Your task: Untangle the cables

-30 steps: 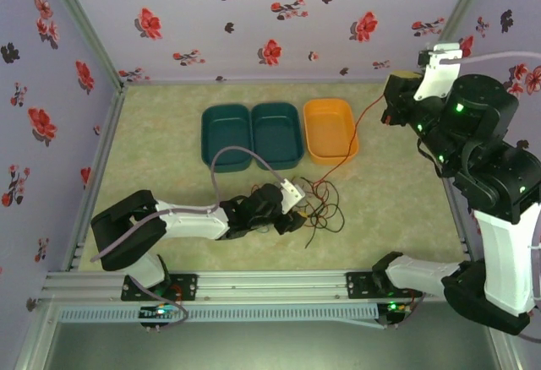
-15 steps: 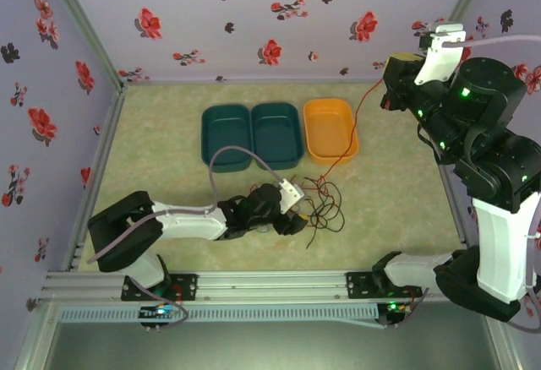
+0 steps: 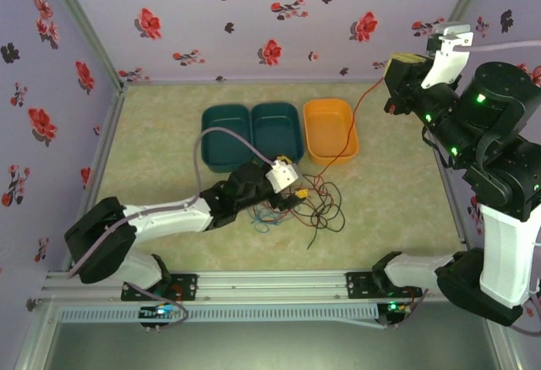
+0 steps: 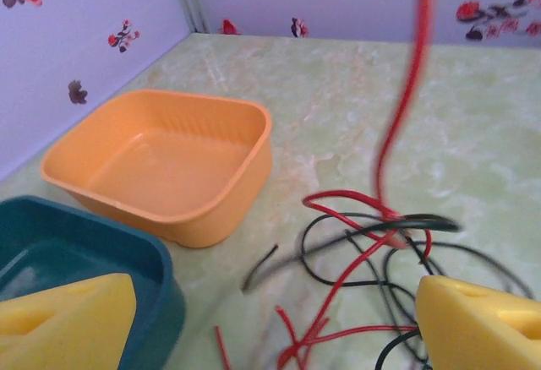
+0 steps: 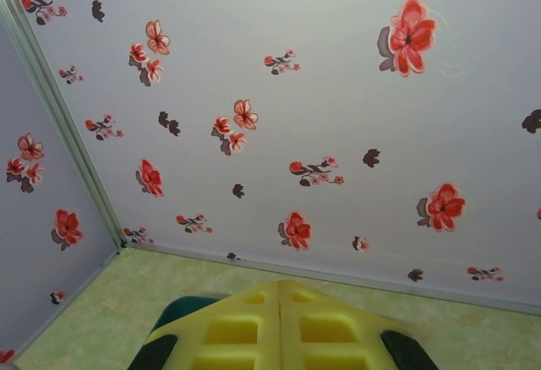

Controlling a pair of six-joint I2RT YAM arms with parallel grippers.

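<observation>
Light, limp, snag-prone cables point(image 3: 319, 205) lie tangled near centre beside the wide-open, empty left gripper point(image 3: 293, 198); the closed right gripper point(image 5: 279, 319) holds the red cable point(image 4: 412, 74) slack far right, so grasp single strands near free ends.

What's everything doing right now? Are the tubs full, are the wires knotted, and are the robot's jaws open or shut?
Orange tub: upright, empty.
Green tubs: upright, empty.
Wire pile: tangled, lying on the table.
Red wire: slack, rising from the pile to the right gripper.
Left gripper: jaws open, holding nothing, low beside the pile.
Right gripper: jaws shut on the red wire, raised high.
</observation>
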